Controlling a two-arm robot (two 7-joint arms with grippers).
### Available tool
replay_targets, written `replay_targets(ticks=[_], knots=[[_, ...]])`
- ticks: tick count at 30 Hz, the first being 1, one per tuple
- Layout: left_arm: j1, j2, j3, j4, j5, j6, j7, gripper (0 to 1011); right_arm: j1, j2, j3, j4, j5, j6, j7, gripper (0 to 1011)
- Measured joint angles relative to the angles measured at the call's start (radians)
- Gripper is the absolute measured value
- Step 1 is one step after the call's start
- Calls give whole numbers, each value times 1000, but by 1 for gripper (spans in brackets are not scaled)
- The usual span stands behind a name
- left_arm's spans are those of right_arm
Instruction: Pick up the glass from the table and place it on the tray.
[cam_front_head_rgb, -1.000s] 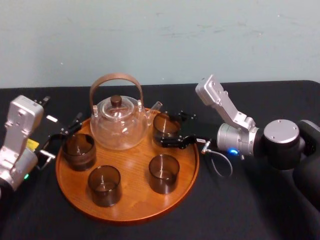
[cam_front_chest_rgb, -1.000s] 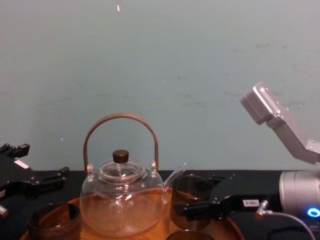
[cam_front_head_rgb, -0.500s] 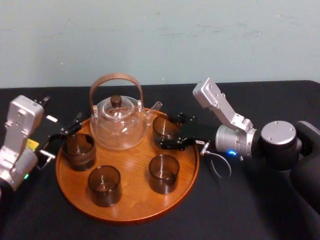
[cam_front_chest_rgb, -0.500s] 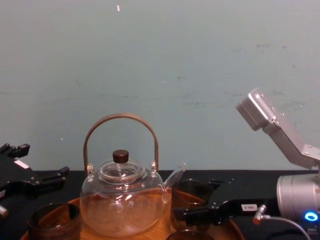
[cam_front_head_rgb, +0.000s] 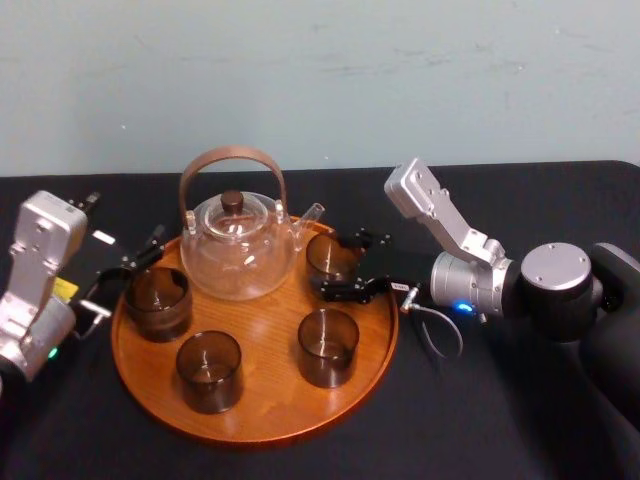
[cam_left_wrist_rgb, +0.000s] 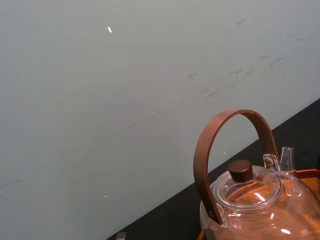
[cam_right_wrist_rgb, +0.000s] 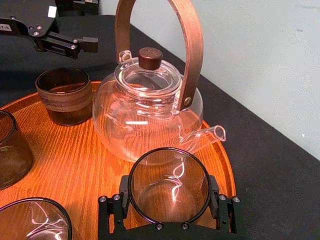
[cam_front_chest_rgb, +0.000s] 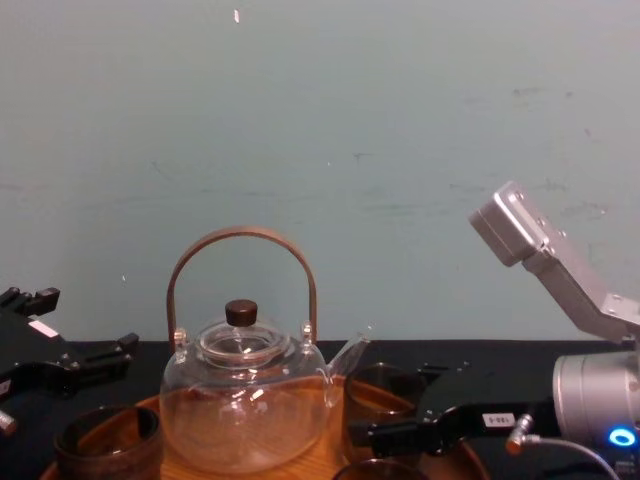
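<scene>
One glass (cam_right_wrist_rgb: 168, 187), smoky brown and see-through, sits between the two black fingers (cam_right_wrist_rgb: 114, 207) of the right pincer (cam_right_wrist_rgb: 168, 192), which press against its opposite sides and grip it. It is inside the rim of the tray (cam_front_head_rgb: 265, 325), on the tray's far right part, just beside the spout of the teapot (cam_front_head_rgb: 238, 250). From the chest view the glass sits low, with its lower half partly hidden behind a finger of the right pincer. Whether its base actually touches the wood I cannot tell. The right arm reaches in from the right, across the black counter (cam_front_head_rgb: 480, 420), with the pincer held level and its fingers crossing the tray's right edge.

Three other glasses stand upright on the tray, apart from one another: one on the left (cam_front_head_rgb: 157, 300), one at the near left (cam_front_head_rgb: 209, 370), one at the near right (cam_front_head_rgb: 327, 346). The teapot is clear glass with a brown arched handle and a dark knob on its lid. It stands at the far side of the tray, between the left glass and the gripped one.

Just off the tray's left edge, the left pincer (cam_front_head_rgb: 125, 272) hangs near the left glass with its fingers spread apart and nothing between them.
</scene>
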Motion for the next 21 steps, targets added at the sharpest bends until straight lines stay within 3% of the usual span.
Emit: replay_targets(ticks=[21], knots=[[0, 0, 0, 0, 0, 0, 0, 1001, 0, -7, 3, 13, -13, 10, -1, 904]])
